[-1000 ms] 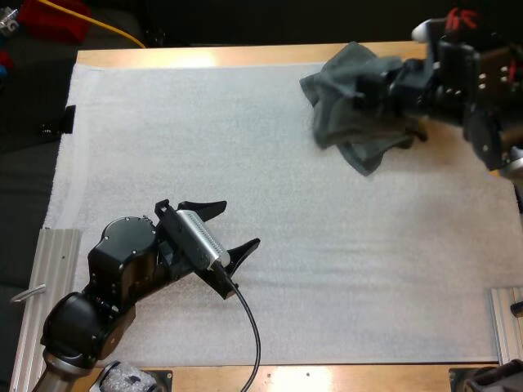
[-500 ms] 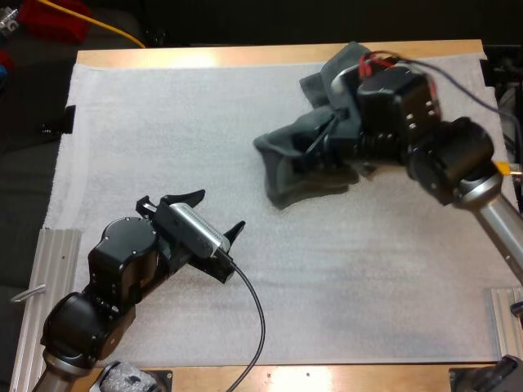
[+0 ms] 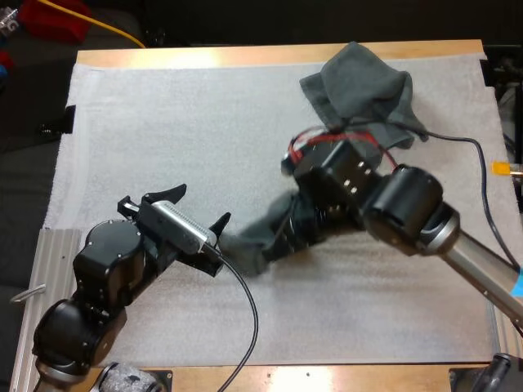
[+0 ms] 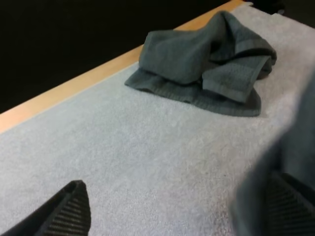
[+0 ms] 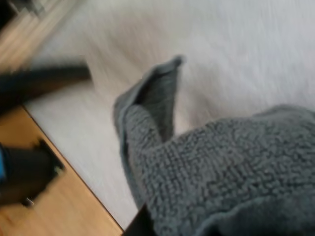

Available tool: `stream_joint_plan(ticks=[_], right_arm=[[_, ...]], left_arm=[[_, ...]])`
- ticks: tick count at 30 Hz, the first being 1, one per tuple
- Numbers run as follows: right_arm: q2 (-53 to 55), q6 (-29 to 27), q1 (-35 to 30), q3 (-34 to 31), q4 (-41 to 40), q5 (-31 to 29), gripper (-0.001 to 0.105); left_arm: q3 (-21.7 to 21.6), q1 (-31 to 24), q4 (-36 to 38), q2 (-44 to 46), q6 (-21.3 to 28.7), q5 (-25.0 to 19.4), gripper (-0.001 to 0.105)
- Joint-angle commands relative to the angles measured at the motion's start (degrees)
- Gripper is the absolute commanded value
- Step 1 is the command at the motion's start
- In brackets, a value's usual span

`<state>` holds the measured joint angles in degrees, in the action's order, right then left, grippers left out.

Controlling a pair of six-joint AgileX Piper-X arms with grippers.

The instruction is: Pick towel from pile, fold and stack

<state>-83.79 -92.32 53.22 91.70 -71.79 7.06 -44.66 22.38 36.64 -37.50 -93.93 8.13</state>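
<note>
- My right hand pinches a dark grey-green terry towel; the bunched cloth may slip free.
- My left hand, spread, could snag its near corner.

Towels: 2, both dark grey-green
- no. 1, far towel, crumpled at the mat's far right; also in left wrist view
- no. 2, near towel, mid-mat under the right arm; close up in right wrist view

Arms: 2, one gripper each, so 2 grippers
- left gripper, w/ 2 black fingers standing apart
- right gripper, at the near towel, mostly hidden by its own arm

Mat: 1, white

Table: 1, wooden

Metal rails: 2, one at each near corner of the table
</note>
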Motion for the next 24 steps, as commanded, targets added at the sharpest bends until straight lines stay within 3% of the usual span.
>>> stream_joint_plan(ticks=[1, 6, 15, 24], right_arm=[[0.7, -0.5, 1.1, 0.8, -2.8, -3.5, 0.0], [0.6, -1.4, 2.9, 0.8, -3.3, -7.1, 0.0], [-7.1, -3.0, 2.7, 0.6, 4.1, -8.7, 0.0], [-13.9, -3.2, -1.8, 0.6, 15.1, -9.5, 0.0]], left_arm=[[-0.5, -0.1, -0.8, 0.4, 0.0, -0.6, 0.07], [-0.5, -0.1, -0.8, 0.4, 0.0, 0.5, 0.07], [-0.5, -0.1, -0.8, 0.4, 0.0, 0.7, 0.07], [-0.5, -0.1, -0.5, 0.4, 0.0, -1.1, 0.07]])
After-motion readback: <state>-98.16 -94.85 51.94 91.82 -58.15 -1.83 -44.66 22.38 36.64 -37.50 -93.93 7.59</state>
